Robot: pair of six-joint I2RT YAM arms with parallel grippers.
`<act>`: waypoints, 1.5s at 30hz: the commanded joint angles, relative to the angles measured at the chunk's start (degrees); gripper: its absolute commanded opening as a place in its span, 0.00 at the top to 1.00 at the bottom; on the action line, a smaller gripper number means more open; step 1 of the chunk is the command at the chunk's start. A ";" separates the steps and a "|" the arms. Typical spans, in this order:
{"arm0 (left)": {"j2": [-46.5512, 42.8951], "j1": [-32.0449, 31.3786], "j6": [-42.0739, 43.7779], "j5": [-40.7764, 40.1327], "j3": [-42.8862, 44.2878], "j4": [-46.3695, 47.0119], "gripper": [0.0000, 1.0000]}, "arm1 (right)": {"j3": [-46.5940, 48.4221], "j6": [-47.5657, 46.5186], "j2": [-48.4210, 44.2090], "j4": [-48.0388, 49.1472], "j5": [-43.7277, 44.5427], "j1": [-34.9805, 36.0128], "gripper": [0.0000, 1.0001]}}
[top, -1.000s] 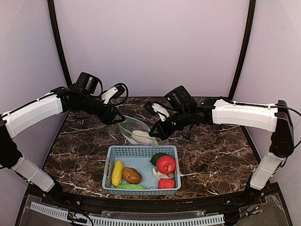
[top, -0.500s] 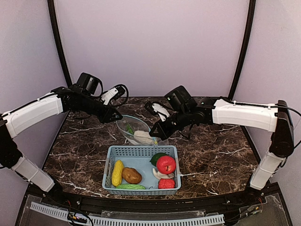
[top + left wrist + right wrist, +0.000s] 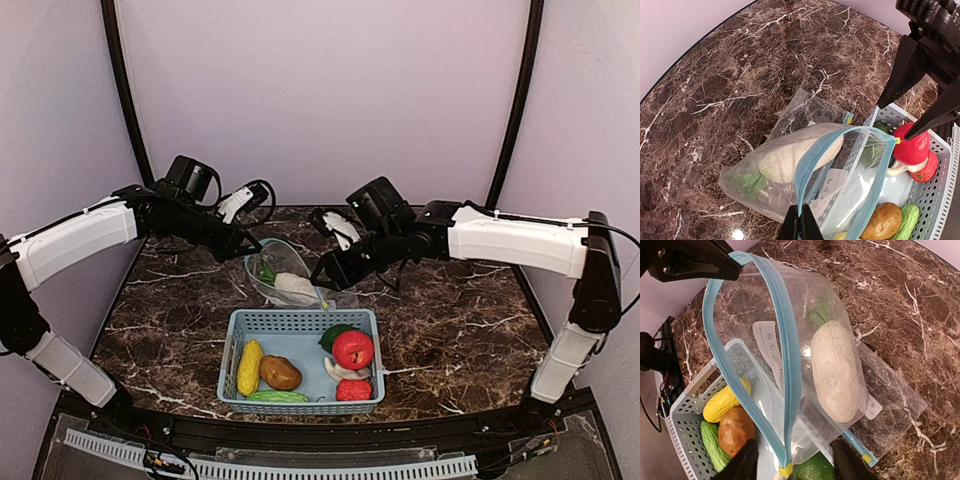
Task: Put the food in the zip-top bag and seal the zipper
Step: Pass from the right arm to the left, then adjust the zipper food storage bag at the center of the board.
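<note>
A clear zip-top bag (image 3: 275, 272) with a blue zipper strip (image 3: 787, 365) hangs open just behind the basket. Inside it lies a white radish (image 3: 835, 370) with green leaves. My left gripper (image 3: 800, 226) is shut on the far-left end of the bag's zipper rim and holds it up. My right gripper (image 3: 790, 465) is open, its fingers (image 3: 742, 460) standing on either side of the rim's yellow-tabbed end without pinching it. The rest of the food lies in the basket: yellow corn (image 3: 249, 367), brown potato (image 3: 281, 373), green pod (image 3: 278, 397), red apple (image 3: 353, 350), dark green fruit (image 3: 333, 333), white mushroom (image 3: 340, 371), small red fruit (image 3: 353, 390).
The light blue basket (image 3: 300, 316) stands at the near middle of the dark marble table (image 3: 460, 330). A second clear bag (image 3: 895, 405) lies flat on the table under the hanging one. Black frame posts rise at the back corners.
My left gripper has shut on the bag's rim. My right gripper has opened and let go of the other end. The bag has shifted slightly left and up.
</note>
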 commanded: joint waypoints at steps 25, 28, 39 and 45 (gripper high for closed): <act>2.66 0.17 -7.37 3.32 -0.03 4.05 0.99 | 12.75 11.09 19.05 -4.29 17.43 -1.01 0.32; 2.67 0.22 -7.59 3.78 -0.08 4.16 0.99 | 12.48 11.37 20.30 -4.83 18.60 -1.57 0.37; 3.34 0.24 -9.94 8.44 -0.49 6.10 0.99 | 14.42 10.87 24.83 -4.07 18.61 -4.21 0.43; 3.89 0.44 -13.93 -0.78 -0.77 7.03 0.99 | 12.23 9.97 21.34 -1.75 16.59 -4.32 0.24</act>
